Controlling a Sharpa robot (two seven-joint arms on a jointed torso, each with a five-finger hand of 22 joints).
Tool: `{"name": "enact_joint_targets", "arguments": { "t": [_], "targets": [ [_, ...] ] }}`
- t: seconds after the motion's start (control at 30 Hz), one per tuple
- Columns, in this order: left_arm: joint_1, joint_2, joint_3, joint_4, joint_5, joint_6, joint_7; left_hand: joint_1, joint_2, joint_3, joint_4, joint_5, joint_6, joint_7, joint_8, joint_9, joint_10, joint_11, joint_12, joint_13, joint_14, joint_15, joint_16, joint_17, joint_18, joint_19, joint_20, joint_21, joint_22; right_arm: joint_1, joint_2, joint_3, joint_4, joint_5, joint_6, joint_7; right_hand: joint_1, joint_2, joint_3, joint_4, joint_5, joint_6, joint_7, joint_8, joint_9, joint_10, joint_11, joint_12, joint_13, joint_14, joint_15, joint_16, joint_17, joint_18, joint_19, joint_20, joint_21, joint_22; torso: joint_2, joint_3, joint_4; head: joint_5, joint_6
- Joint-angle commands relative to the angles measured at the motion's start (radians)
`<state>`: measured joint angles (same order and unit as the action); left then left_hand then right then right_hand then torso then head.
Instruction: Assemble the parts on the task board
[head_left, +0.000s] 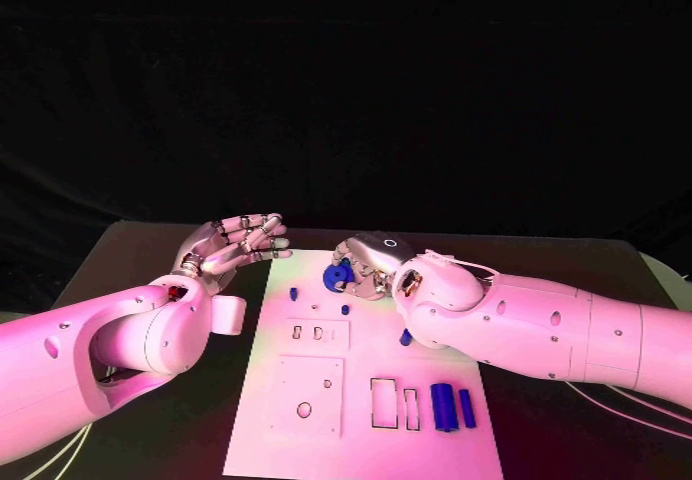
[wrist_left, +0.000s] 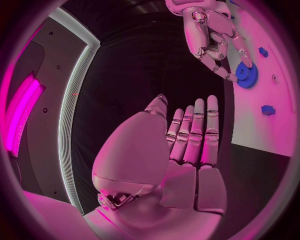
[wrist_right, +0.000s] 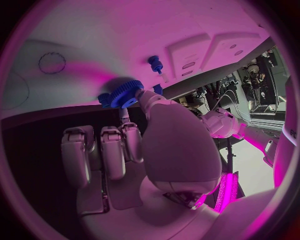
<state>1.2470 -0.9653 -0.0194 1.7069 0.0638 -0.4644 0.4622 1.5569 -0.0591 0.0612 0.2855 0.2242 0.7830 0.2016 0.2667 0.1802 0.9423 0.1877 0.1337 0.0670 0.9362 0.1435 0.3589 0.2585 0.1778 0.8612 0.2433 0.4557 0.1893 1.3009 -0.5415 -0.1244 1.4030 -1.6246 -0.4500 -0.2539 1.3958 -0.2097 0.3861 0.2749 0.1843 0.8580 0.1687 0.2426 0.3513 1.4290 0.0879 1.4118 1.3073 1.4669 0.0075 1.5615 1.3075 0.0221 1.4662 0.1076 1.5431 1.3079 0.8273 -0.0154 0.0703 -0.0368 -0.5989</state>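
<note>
On the task board (head_left: 368, 440), one gear (head_left: 339, 277) held by right hand (head_left: 378, 266) fingers; two cylinders (head_left: 453, 407) lie; left hand (head_left: 231, 245) spread, empty.

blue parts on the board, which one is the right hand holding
The toothed blue gear at the far end of the task board; the right hand holds it.

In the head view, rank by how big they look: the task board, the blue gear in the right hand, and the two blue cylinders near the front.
1. Task board, by far the largest.
2. Two blue cylinders, together.
3. Blue gear, partly hidden by the right hand, so its full size is unsure.
</note>
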Motion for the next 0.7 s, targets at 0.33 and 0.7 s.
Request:
{"name": "enact_joint_targets", "arguments": {
  "t": [0.33, 0.7],
  "targets": [
    [0.002, 0.002, 0.001, 0.001, 0.001, 0.017, 0.004, 0.010, 0.003, 0.005, -0.001, -0.004, 0.005, 0.036, 0.001, -0.001, 0.004, 0.001, -0.004, -0.001, -0.006, -0.002, -0.005, 0.001, 0.005, 0.003, -0.001, 0.004, -0.002, -0.001, -0.002, 0.000, 0.001, 0.020, 0.027, 0.014, -0.072, 0.004, -0.083, 0.015, -0.007, -0.007, 0.007, -0.021, -0.007, -0.003, 0.005, 0.002, 0.093, 0.098, 0.015, 0.002, 0.238, -0.010, 0.072, 0.023, -0.004, 0.226, 0.000, 0.0002, -0.0014, 0.000, -0.001],
    [0.002, 0.001, 0.001, 0.001, 0.001, 0.017, 0.004, 0.010, 0.003, 0.005, -0.001, -0.004, 0.005, 0.036, 0.001, -0.001, 0.004, 0.001, -0.004, -0.001, -0.006, -0.002, -0.005, 0.001, 0.005, 0.003, -0.001, 0.004, -0.002, -0.001, -0.009, -0.001, -0.005, 0.040, 0.072, 0.000, -0.103, 0.025, -0.084, 0.017, 0.014, 0.019, -0.001, -0.013, -0.001, 0.008, -0.002, 0.014, 0.105, 0.099, 0.009, 0.003, 0.242, -0.012, 0.076, 0.018, -0.001, 0.231, 0.000, 0.0000, 0.0008, -0.001, -0.001]
  ]
}}
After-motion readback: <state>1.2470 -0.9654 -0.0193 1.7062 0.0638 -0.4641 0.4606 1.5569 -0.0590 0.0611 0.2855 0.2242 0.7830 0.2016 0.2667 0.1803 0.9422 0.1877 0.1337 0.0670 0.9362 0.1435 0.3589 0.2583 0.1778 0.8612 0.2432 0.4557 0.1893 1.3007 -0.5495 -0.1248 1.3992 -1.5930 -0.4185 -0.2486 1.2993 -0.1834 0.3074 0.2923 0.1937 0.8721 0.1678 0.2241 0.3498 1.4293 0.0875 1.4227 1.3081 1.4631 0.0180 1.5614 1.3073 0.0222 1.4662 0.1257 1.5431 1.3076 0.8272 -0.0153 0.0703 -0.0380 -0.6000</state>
